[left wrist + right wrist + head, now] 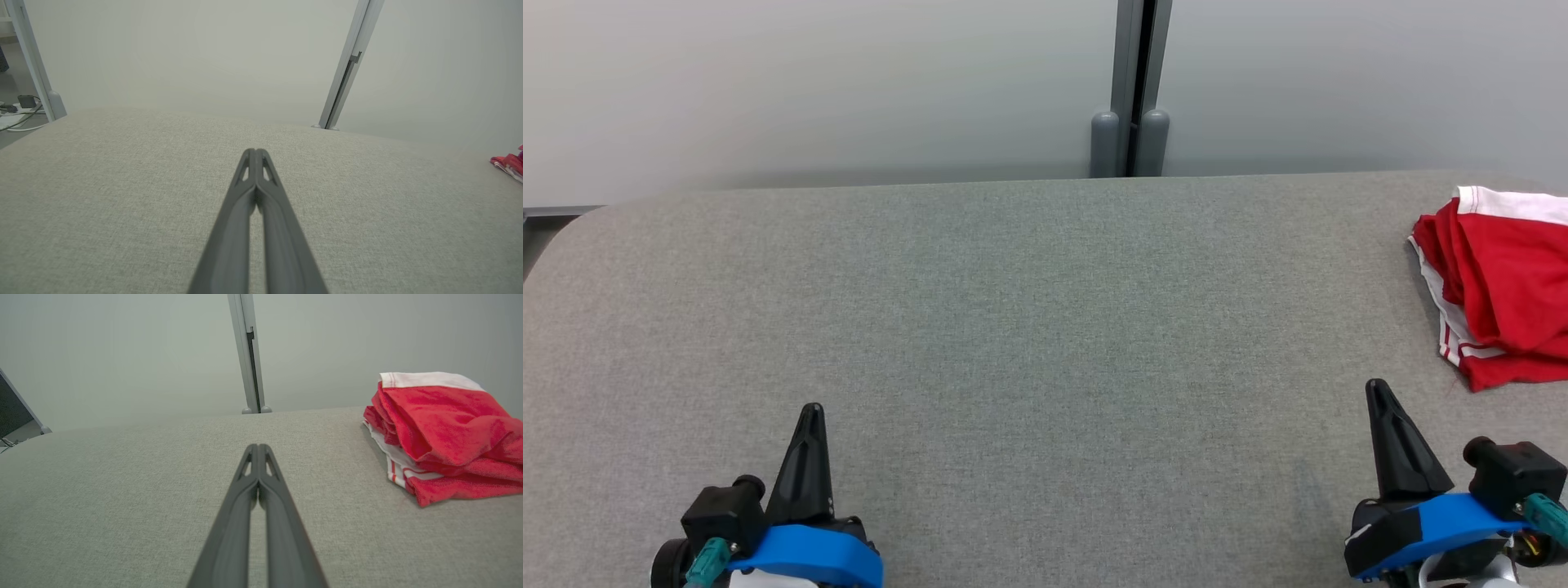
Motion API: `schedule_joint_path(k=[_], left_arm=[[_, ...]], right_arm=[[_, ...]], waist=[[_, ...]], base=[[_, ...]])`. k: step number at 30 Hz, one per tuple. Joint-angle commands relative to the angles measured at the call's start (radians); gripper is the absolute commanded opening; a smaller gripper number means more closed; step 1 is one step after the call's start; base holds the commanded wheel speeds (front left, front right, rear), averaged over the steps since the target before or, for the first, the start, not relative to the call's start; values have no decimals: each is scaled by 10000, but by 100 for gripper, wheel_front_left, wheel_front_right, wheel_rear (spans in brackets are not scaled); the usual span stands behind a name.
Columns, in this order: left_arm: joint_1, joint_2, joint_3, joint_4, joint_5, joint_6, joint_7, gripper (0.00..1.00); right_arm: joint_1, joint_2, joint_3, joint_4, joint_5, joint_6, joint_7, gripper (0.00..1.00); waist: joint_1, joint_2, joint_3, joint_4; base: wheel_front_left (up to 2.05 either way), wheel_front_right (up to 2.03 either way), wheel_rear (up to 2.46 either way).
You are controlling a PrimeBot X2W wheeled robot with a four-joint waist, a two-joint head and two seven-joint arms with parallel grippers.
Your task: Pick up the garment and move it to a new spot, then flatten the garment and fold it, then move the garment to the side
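Both grippers sit low at the near edge of the counter (1029,327), a grey woven surface with a rounded far-left corner. Left gripper (811,410): its two long dark fingers are pressed together into one point, with nothing in it. Right gripper (1376,388): the same, closed tip to tip and holding nothing.

The garment (1503,294) sits at the far right of the counter, ahead and to the right of the right gripper and apart from it. It's soft red cloth bunched in loose folds, with a white band along the top and white striped trim down its left side. My head view cuts it off at the right edge.

A broad run of plain weave lies between the grippers and out to the straight back edge. There, pale wall panels (768,82) meet at a grey post (1134,90).

The right wrist view gives me the bundle's height and layered folds. The left wrist view catches a red sliver far right, plus a small dark box (26,101) on the floor past the counter's left end.
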Motion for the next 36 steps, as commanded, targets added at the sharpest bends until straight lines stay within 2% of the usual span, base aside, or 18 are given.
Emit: schedule_joint_path(k=[1,18,36], left_arm=[[-208,48,150,-149,-538,-51,121,0],[-331,15,521,-249,-3575,-217,867,0],[-468,-15,859,-303,-6206,-361,1536,0]], right_arm=[[-91,-18,-50,-85,577,0,86,0],[-257,-13,-123,191,3741,1,548,0],[-434,-9,-198,456,6476,2,958,0]], waist=[[0,-1,-11,-1],[0,-1,-113,-8],[-1,-1,-222,-16]], base=[[0,0,0],[0,0,0],[0,0,0]])
